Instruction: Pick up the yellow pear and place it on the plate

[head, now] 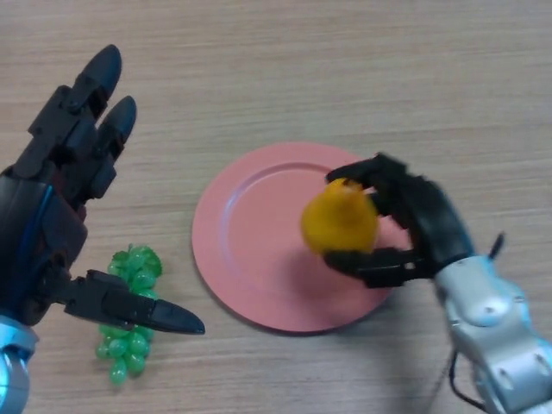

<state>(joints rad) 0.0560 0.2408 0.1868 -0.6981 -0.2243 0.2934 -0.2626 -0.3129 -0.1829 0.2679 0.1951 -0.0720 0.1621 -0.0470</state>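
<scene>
The yellow pear [339,217] was held by the right hand [420,226], which had been brought in from the lower right of the head view. The fingers [373,172] were curled over the top of the fruit and the thumb [369,265] was pressed against its lower side, so that the pear was pinched between them. The pear was seen over the right half of the pink plate [250,250]; it was not resting on the plate but was held just above it. The plate was lying flat on the wooden counter [345,69], near the middle of the view. The left hand [69,164] was seen at the left edge, with its fingers stretched out straight and its thumb spread wide, and nothing was held in it. A bunch of green grapes [129,323] was lying on the counter just left of the plate, partly hidden under the left thumb.
</scene>
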